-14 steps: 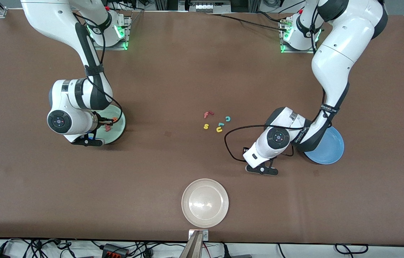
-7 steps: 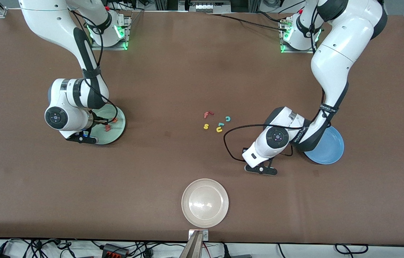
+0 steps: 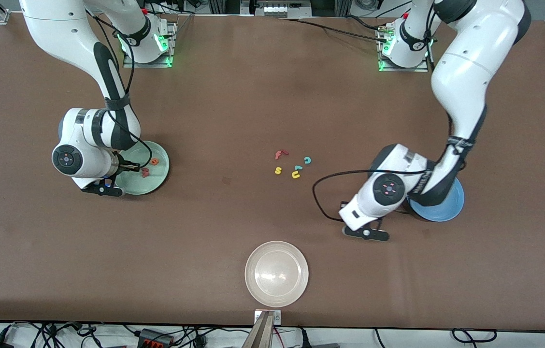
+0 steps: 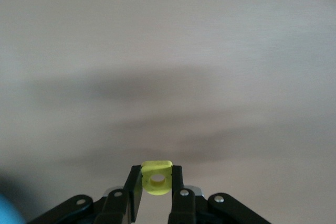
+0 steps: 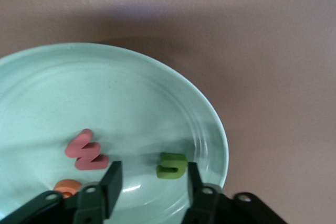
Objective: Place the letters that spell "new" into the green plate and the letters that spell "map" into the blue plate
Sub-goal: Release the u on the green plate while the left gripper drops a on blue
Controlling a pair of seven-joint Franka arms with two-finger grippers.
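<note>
The pale green plate holds a red w, an orange e and a dark green n. My right gripper hangs open just above that plate, and the n lies loose between its fingers. My left gripper is shut on a yellow a above bare table beside the blue plate; in the front view the left hand hides it. A small teal letter, perhaps the p, lies among the loose letters at mid-table.
Around the teal letter lie a red f, a teal c, a yellow s and a yellow u. A whitish-beige plate stands near the table's front edge. A black cable loops off the left wrist.
The right gripper has opened and let the green n drop into the green plate, drawing back a little. The left gripper shut on the yellow a and has shifted toward the blue plate.
</note>
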